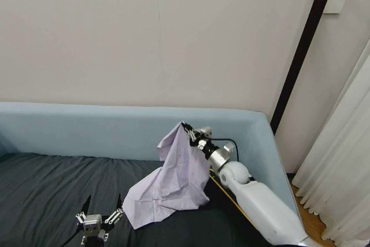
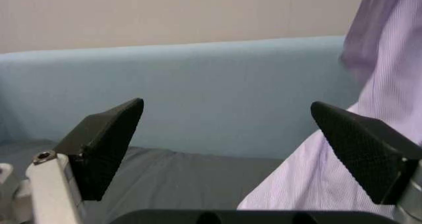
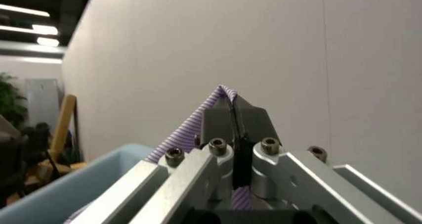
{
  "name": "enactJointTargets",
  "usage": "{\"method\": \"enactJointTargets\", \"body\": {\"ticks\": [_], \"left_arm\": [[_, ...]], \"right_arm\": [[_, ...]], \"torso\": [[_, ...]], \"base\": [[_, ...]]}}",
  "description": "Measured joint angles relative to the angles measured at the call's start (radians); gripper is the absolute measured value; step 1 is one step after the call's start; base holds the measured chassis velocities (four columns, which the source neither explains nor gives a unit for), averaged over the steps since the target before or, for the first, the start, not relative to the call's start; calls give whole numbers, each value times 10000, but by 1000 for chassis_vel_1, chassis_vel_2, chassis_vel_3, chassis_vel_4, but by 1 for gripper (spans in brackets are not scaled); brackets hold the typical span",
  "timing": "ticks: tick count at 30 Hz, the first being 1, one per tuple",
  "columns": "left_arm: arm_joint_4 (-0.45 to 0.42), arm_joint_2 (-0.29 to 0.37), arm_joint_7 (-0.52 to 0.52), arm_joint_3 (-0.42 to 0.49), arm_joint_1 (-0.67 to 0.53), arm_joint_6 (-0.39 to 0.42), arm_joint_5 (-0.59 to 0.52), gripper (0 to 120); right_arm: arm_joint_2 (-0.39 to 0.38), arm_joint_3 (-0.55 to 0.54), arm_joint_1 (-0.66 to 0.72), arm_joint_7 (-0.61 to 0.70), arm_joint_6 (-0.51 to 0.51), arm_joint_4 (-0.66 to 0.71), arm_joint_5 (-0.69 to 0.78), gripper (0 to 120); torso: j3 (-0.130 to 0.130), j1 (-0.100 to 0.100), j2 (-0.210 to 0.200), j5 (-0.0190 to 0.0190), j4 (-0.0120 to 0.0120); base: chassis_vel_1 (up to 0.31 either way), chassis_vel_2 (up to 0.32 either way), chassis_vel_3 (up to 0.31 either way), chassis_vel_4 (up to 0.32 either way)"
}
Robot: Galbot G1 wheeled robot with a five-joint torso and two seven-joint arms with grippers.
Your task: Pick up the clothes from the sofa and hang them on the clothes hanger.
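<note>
A pale lilac striped shirt (image 1: 173, 180) hangs from my right gripper (image 1: 186, 128), which is shut on its top edge just in front of the sofa backrest. The cloth's lower part still rests on the dark seat cushion (image 1: 52, 195). In the right wrist view the black fingertips (image 3: 232, 119) pinch a fold of the shirt (image 3: 191, 125) between them. My left gripper (image 1: 103, 211) is well above the seat near the front, open, to the left of the shirt's hem. In the left wrist view its two black fingers (image 2: 105, 145) stand wide apart, with the shirt (image 2: 369, 100) beside them.
The sofa has a light blue backrest (image 1: 87, 131) and a blue side arm (image 1: 272, 160) on the right. Behind it is a plain wall. A dark pole (image 1: 300, 50) and white curtains (image 1: 341, 172) stand to the right of the sofa.
</note>
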Motion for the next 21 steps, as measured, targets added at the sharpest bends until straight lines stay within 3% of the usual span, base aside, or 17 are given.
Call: {"method": "enactJointTargets", "body": {"ticks": [9, 16, 21], "left_arm": [[-50, 142, -10, -208, 44, -116, -257, 100], [-42, -55, -7, -62, -78, -122, -217, 100], [-21, -258, -6, -1, -177, -99, -138, 100]], "right_arm": [[-120, -233, 2460, 699, -358, 665, 1272, 0], [167, -1033, 4704, 1122, -366, -145, 1965, 0], [431, -1209, 5157, 1141, -326, -32, 2307, 0]], "torso": [[1, 0, 0, 0, -4], [0, 0, 1, -1, -3], [0, 1, 1, -3, 2]], "base": [[0, 0, 0, 0], [0, 0, 0, 0], [0, 0, 0, 0]]}}
